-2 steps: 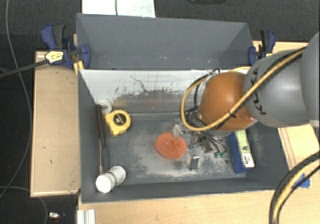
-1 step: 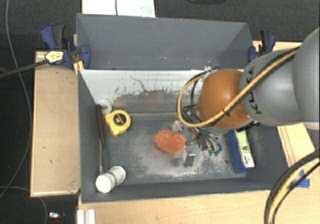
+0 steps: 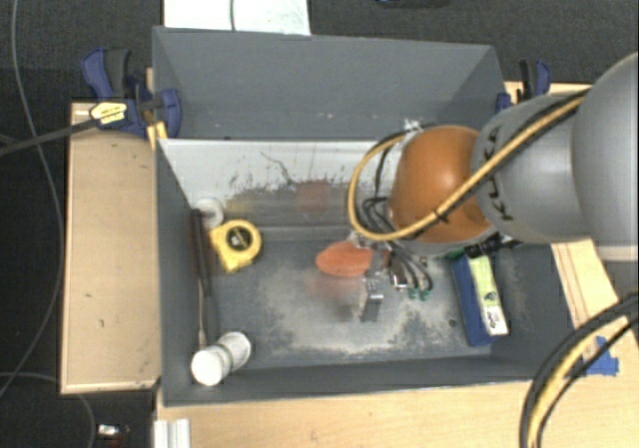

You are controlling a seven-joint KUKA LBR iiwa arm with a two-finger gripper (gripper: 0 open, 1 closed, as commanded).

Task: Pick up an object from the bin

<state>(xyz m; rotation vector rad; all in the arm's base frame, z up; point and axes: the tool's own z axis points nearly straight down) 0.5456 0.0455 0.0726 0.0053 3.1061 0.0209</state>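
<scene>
My gripper (image 3: 372, 303) hangs low over the middle of the bin floor, beneath the arm's wrist. An orange-red flat rounded thing (image 3: 340, 259) lies just to its upper left, close beside it and partly hidden by the wrist. A blue box with a yellow-green label (image 3: 480, 299) lies lengthwise to the right of the gripper, near the bin's right wall. Nothing can be seen held in the gripper.
A yellow tape measure (image 3: 237, 242) sits at the left back. A white cylinder-shaped bottle (image 3: 220, 358) lies in the front left corner. A thin dark rod (image 3: 200, 281) runs along the left wall. The arm covers the bin's right back part.
</scene>
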